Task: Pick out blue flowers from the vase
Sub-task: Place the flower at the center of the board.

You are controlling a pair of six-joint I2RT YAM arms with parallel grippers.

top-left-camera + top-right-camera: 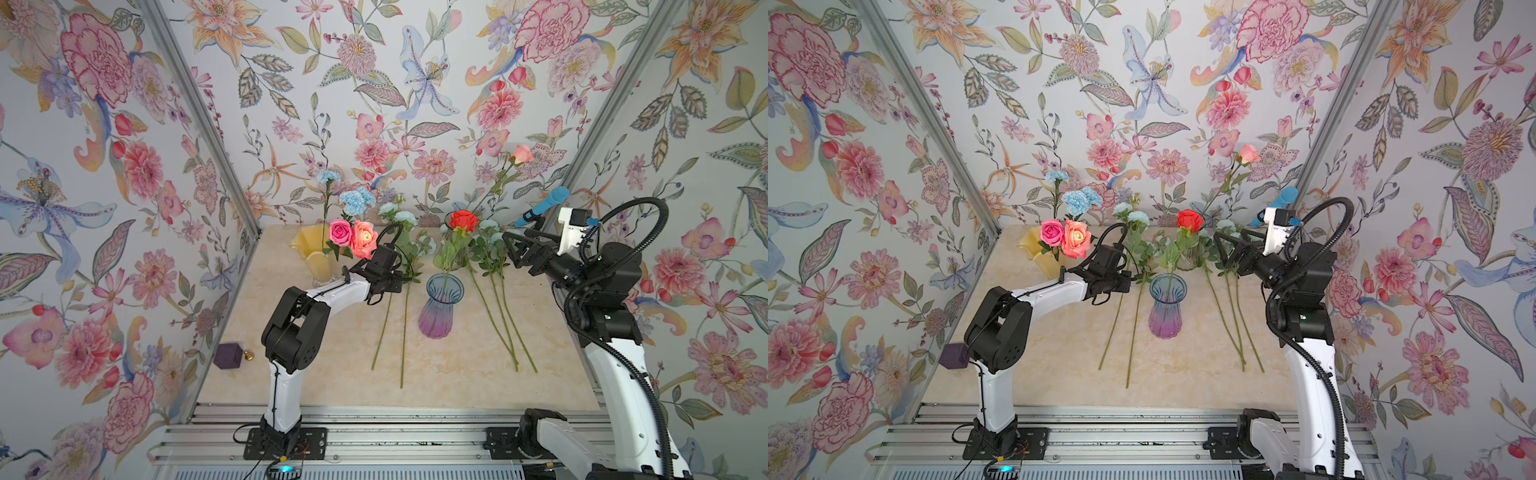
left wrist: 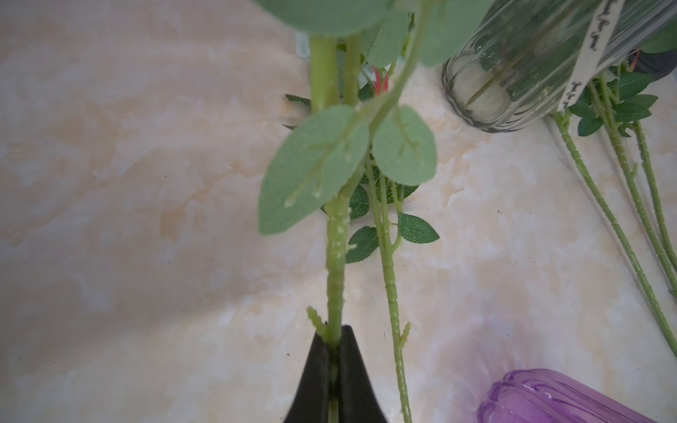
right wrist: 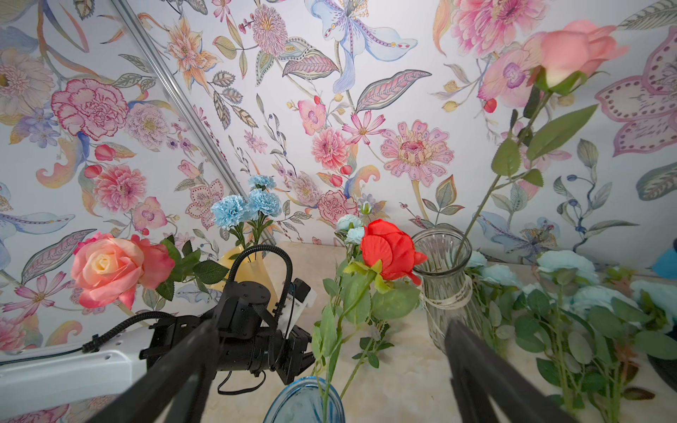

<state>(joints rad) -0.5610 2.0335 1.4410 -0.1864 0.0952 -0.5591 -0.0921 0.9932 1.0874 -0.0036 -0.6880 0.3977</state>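
Green-stemmed pale aqua rose spray (image 2: 335, 256) is clamped in the left gripper (image 2: 334, 335), likely for laying beside laid-out stems (image 1: 496, 311) near the tabletop's (image 1: 457, 374) middle; right gripper (image 3: 329, 327) hangs spread, empty.

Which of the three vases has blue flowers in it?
The yellow vase: sky-blue carnations stand in it. The clear vase and the blue-purple vase hold none.

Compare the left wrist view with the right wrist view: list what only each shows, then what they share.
Only left wrist: the left gripper clamped on a green stem, seen close up. Only right wrist: the blue carnations in the yellow vase, the red rose, and the right gripper, open. Both: the clear glass vase, the blue-purple vase and the marble table.
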